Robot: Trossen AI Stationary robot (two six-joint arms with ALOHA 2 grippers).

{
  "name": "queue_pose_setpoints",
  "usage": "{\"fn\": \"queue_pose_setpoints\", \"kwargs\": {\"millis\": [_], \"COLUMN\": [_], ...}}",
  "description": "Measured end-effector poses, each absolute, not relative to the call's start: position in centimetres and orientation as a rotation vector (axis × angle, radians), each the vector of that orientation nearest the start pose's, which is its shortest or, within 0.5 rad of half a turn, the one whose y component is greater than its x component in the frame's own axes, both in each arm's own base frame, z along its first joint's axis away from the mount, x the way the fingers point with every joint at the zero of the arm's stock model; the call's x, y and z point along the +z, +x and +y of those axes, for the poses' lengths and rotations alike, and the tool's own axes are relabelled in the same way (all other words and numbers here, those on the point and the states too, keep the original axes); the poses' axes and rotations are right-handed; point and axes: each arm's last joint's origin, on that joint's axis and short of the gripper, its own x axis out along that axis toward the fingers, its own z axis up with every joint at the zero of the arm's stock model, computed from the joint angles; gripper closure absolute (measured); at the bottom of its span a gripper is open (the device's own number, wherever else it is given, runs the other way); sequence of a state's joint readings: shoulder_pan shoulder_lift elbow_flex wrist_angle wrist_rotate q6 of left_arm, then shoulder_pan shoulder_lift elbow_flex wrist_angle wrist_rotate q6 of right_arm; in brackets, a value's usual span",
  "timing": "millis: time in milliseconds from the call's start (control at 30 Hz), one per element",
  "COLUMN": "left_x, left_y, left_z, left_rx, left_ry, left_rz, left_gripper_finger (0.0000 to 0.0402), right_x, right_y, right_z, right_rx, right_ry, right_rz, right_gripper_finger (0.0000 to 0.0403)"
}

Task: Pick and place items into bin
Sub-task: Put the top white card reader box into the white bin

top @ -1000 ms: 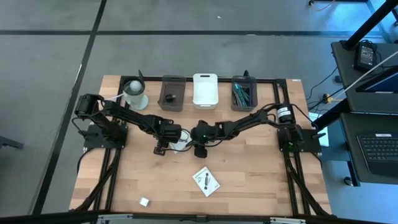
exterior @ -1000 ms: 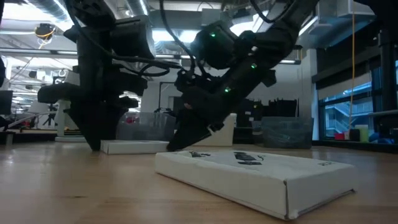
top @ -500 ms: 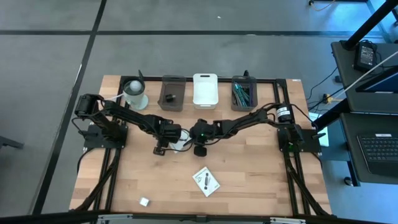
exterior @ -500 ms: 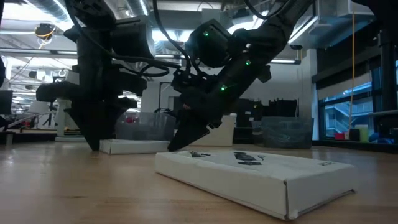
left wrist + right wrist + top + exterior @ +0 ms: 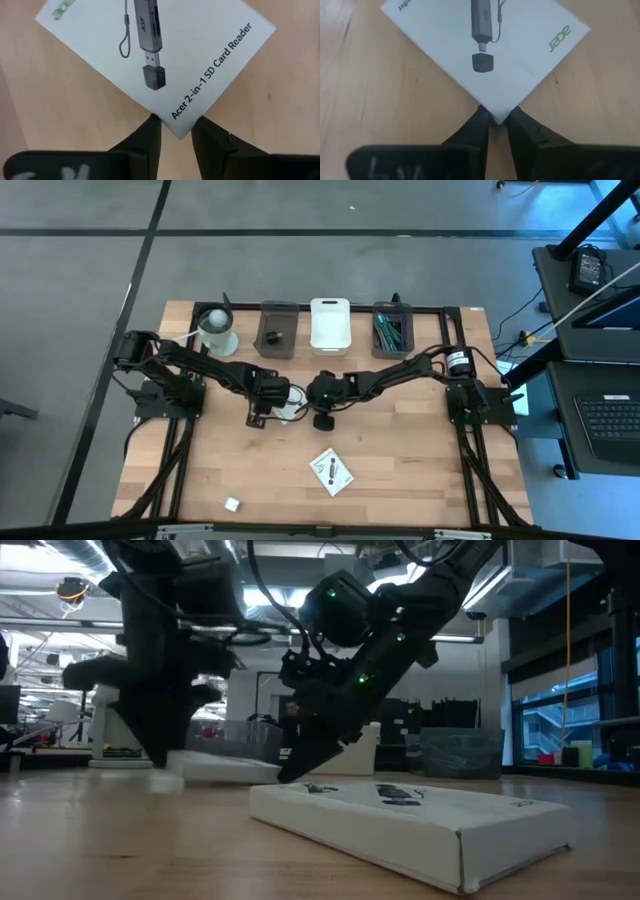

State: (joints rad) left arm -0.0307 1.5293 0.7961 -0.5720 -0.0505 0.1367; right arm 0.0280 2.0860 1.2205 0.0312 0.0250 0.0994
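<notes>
both pincers grip one white packet [image 5: 289, 407] mid-counter [image 5: 400, 470]: left pincer [image 5: 175, 132] and right pincer [image 5: 495, 120] each clamped on an opposite corner. a second packet [image 5: 332, 471] and white cube [image 5: 232, 504] lie loose; bins [image 5: 330, 325] wait behind.

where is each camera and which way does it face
High: overhead, straight down on the wooden table; both arms show.
Low: table height, looking level past a second white packet; arms enter from above.
Left wrist: left claw pinching the white square card-reader packet.
Right wrist: right claw pinching another corner.
Both wrists share that packet.
</notes>
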Motion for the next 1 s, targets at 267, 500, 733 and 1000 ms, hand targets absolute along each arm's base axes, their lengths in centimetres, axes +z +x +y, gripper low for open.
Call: {"fn": "queue_pose_setpoints", "kwargs": {"millis": [267, 500, 733, 1000], "left_x": [18.6, 20.4, 21.5, 23.4], "left_y": [27.4, 28.3, 28.8, 29.2], "left_z": [-0.6, 0.1, 1.8, 6.0], "left_rx": [-0.061, -0.023, 0.062, 0.176], "left_ry": [0.189, 0.234, 0.262, 0.244], "left_rz": [1.209, 1.181, 1.162, 1.125], "left_gripper_finger": [0.031, 0.031, 0.0313, 0.0332], "right_x": [12.9, 15.6, 19.1, 20.3], "right_y": [40.5, 39.2, 37.7, 36.8], "right_z": [1.0, 0.6, -1.3, -5.3], "right_rx": [-0.05, -0.085, -0.168, -0.269], "right_ry": [0.065, 0.059, 0.054, 0.069], "right_rz": [0.939, 0.971, 0.952, 0.94], "right_gripper_finger": [0.0351, 0.0354, 0.0355, 0.0355]}}
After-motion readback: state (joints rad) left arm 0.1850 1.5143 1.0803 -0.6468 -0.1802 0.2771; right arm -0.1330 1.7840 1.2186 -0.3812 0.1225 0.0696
